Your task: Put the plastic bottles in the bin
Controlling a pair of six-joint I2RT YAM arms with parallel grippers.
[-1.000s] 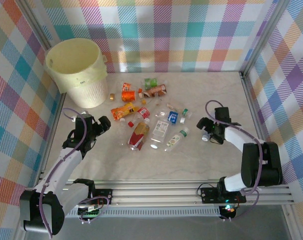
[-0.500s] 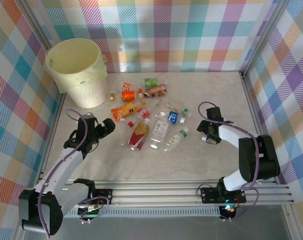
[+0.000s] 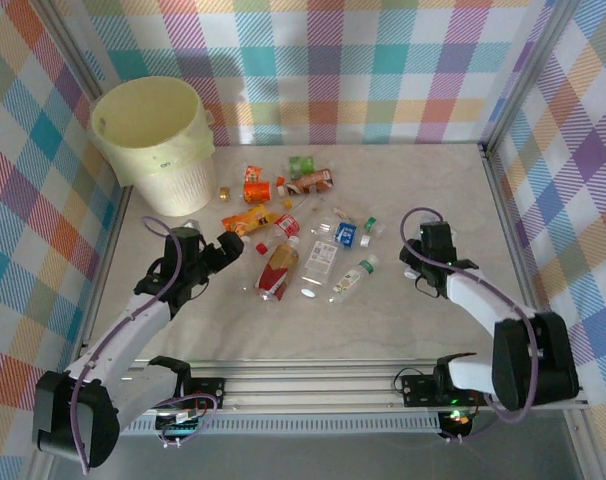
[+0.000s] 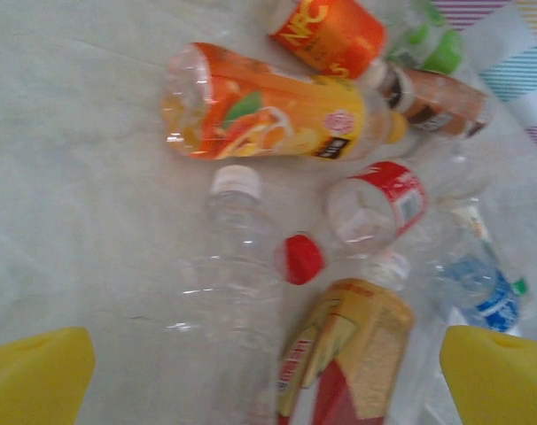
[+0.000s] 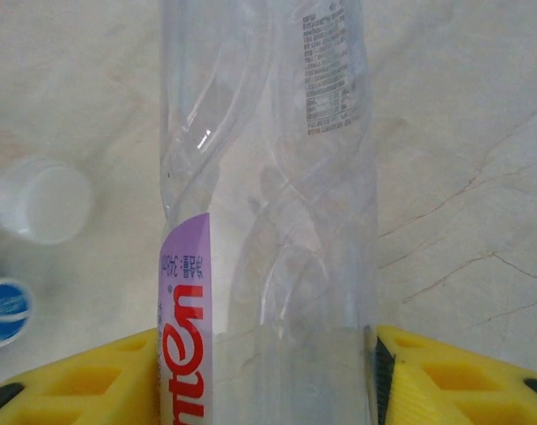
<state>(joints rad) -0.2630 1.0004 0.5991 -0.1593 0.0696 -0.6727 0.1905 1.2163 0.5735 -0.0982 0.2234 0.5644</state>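
Currently listed. Left gripper [image 3: 226, 250]: jaws wide apart, nothing between them; the plastic bottles [image 3: 303, 235] lie scattered just ahead and to its right. Nearest its yellow fingers [image 4: 34, 376]: a clear white-capped bottle [image 4: 237, 266], a red cap [image 4: 299, 258], a red-and-gold bottle [image 4: 348, 354]; farther ahead, an orange-labelled bottle [image 4: 268, 115]. Right gripper [image 3: 415, 268]: both pads pressed against a clear bottle with a purple label [image 5: 268, 177], which extends straight ahead of it. Bin [image 3: 168, 180]: upright, beyond the left gripper to its left, well apart from both grippers.

Right gripper [image 5: 268, 376] now tight on clear bottle [image 5: 268, 177]; left gripper [image 3: 223, 250] nearer.
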